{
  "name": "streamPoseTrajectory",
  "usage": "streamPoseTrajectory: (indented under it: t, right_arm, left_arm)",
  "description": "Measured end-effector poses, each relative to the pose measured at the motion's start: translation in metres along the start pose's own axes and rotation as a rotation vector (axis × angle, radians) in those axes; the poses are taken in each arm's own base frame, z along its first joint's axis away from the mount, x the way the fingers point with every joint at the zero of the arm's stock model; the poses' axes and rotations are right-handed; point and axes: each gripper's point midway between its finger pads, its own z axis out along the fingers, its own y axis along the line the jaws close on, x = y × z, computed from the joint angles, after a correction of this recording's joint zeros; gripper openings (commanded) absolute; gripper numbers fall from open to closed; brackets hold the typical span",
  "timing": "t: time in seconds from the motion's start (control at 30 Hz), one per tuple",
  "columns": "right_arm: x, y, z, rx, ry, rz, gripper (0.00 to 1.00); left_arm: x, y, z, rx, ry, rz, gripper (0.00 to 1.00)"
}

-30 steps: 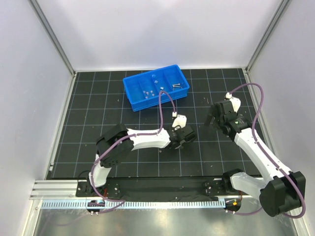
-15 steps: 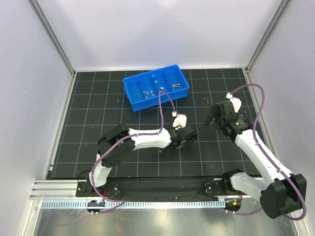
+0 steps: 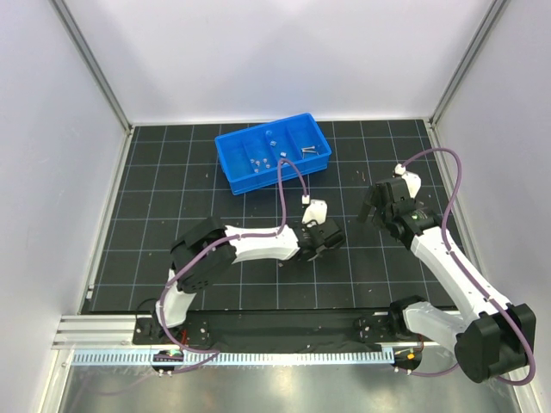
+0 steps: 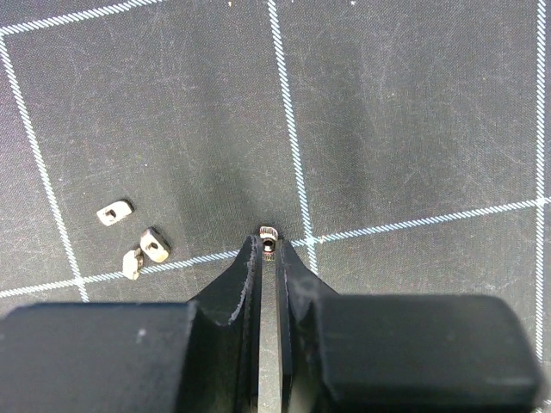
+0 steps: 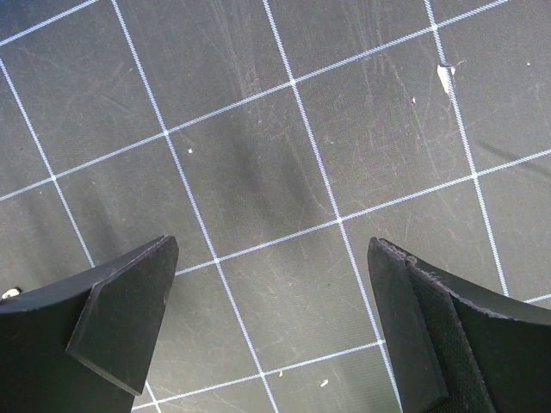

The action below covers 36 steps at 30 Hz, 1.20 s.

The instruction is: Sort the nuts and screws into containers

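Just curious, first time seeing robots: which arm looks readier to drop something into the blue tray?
Left. The left claw pinches a small silver part; the right claw hangs open and empty.

3 loose silver nuts point(image 4: 155, 244), nut point(image 4: 268, 236) in left end effector point(image 4: 269, 249), blue tray point(image 3: 250, 182) part-filled

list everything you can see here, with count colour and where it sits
bright blue rectangular plastic tray: one, blue, far middle of the mat, three sections
small silver metal pieces: several, silver, inside the tray; too small to count
squat silver metal nuts: three, silver, loose on the mat beside the left fingertips
small silver nut: one, silver, its hole showing, pinched
pale scrap: one, whitish, on the mat
black gridded mat: one, black, white lines
left gripper: one, black, shut on the nut
right gripper: one, black, open over the mat
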Motion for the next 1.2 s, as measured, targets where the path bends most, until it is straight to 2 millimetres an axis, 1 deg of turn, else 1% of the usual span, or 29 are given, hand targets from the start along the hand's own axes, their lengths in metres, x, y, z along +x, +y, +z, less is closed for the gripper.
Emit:
streamPoseTrajectory:
  t: [0.1, 0.17, 0.23, 0.3, 0.33, 0.47, 0.53, 0.63, 0.7, 0.77, 0.8, 0.87, 0.97, 1.03, 1.07, 1.13, 1.2]
  right_arm:
    - [0.0, 0.0, 0.0, 0.0, 0.0, 0.0, 1.0]
    - [0.0, 0.0, 0.0, 0.0, 0.0, 0.0, 1.0]
    - [0.0, 0.0, 0.0, 0.0, 0.0, 0.0, 1.0]
    - [0.0, 0.0, 0.0, 0.001, 0.0, 0.0, 0.99]
    - [0.0, 0.0, 0.0, 0.001, 0.0, 0.0, 1.0]
    - [0.001, 0.0, 0.001, 0.004, 0.005, -0.002, 1.0]
    - [0.002, 0.0, 0.004, 0.01, 0.016, -0.007, 0.99]
    - [0.003, 0.001, 0.009, 0.02, 0.032, -0.015, 1.0]
    - [0.002, 0.003, 0.011, 0.023, 0.036, -0.017, 0.99]
    - [0.001, 0.005, 0.013, 0.022, 0.036, -0.017, 0.99]
    - [-0.001, 0.006, 0.014, 0.02, 0.033, -0.016, 0.99]
    - [-0.002, 0.01, 0.015, 0.012, 0.036, -0.016, 0.99]
    - [-0.001, 0.014, 0.019, 0.002, 0.048, -0.016, 0.99]
    - [0.001, 0.015, 0.022, -0.001, 0.058, -0.019, 1.0]
    - [0.002, 0.016, 0.023, -0.001, 0.062, -0.02, 1.0]
    - [0.002, 0.016, 0.023, -0.004, 0.063, -0.02, 1.0]
    - [0.001, 0.017, 0.024, -0.006, 0.059, -0.018, 1.0]
  left_arm:
    - [0.0, 0.003, -0.001, 0.004, -0.005, 0.004, 0.08]
    - [0.0, 0.009, -0.004, 0.002, -0.004, 0.013, 0.08]
    - [-0.006, 0.015, -0.007, 0.001, -0.009, 0.008, 0.08]
    - [-0.019, 0.023, -0.012, 0.005, -0.024, -0.006, 0.08]
    - [-0.03, 0.027, -0.015, 0.007, -0.037, -0.023, 0.08]
    - [-0.082, 0.055, -0.029, 0.011, -0.111, -0.112, 0.08]
    - [-0.116, 0.081, -0.031, -0.006, -0.16, -0.185, 0.08]
    - [-0.162, 0.134, -0.022, -0.078, -0.224, -0.285, 0.09]
    - [-0.187, 0.17, -0.013, -0.137, -0.251, -0.337, 0.09]
    - [-0.208, 0.197, -0.003, -0.179, -0.273, -0.376, 0.09]
    - [-0.218, 0.209, 0.003, -0.198, -0.285, -0.394, 0.09]
    - [-0.236, 0.227, 0.018, -0.217, -0.299, -0.421, 0.09]
    - [-0.251, 0.247, 0.043, -0.24, -0.297, -0.451, 0.11]
    - [-0.253, 0.258, 0.058, -0.252, -0.285, -0.455, 0.2]
    - [-0.253, 0.263, 0.064, -0.26, -0.277, -0.454, 0.3]
    - [-0.249, 0.269, 0.07, -0.273, -0.262, -0.441, 0.46]
    - [-0.246, 0.269, 0.071, -0.276, -0.247, -0.427, 0.59]
